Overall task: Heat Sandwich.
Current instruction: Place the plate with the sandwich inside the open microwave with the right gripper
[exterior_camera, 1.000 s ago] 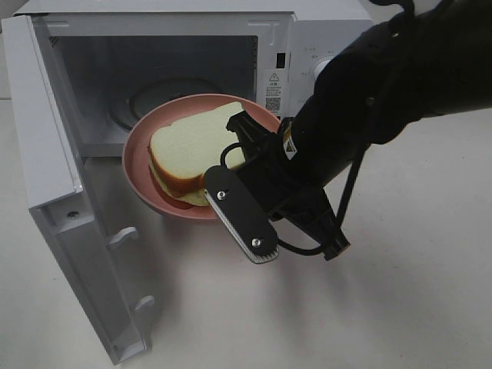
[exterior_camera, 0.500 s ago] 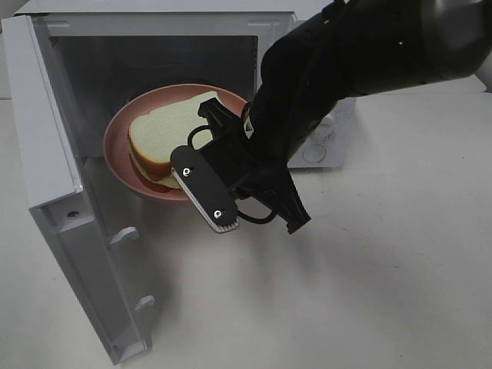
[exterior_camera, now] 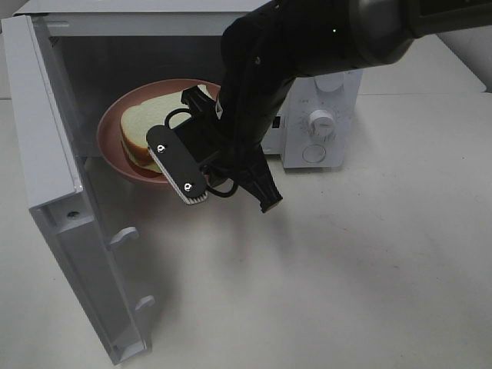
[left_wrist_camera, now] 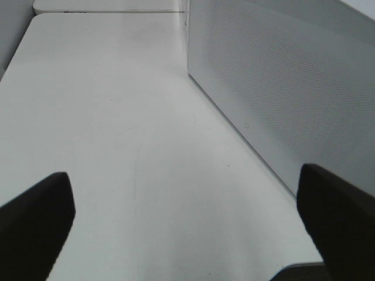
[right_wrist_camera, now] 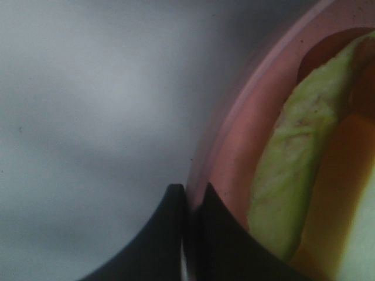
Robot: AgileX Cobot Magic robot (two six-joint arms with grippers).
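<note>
exterior high view: sandwich (exterior_camera: pixel 148 123) on pink plate (exterior_camera: pixel 110 137) is held in the microwave (exterior_camera: pixel 327 115) mouth by right gripper (right_wrist_camera: pixel 188 204), jaws clamped on rim; left gripper (left_wrist_camera: pixel 187 228) jaws parted.

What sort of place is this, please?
Likely a robot test bench, not a home kitchen: a white microwave on a white table, and the right end effector holding a pink plate with a sandwich.

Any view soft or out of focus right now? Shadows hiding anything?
Right wrist: too close, round pink plate rim and white-bread sandwich blurred. Exterior high: sharp; black right arm casts soft shadow on the white table, white microwave cavity dim. Left wrist: table sharp, dark fingertips blurred.
</note>
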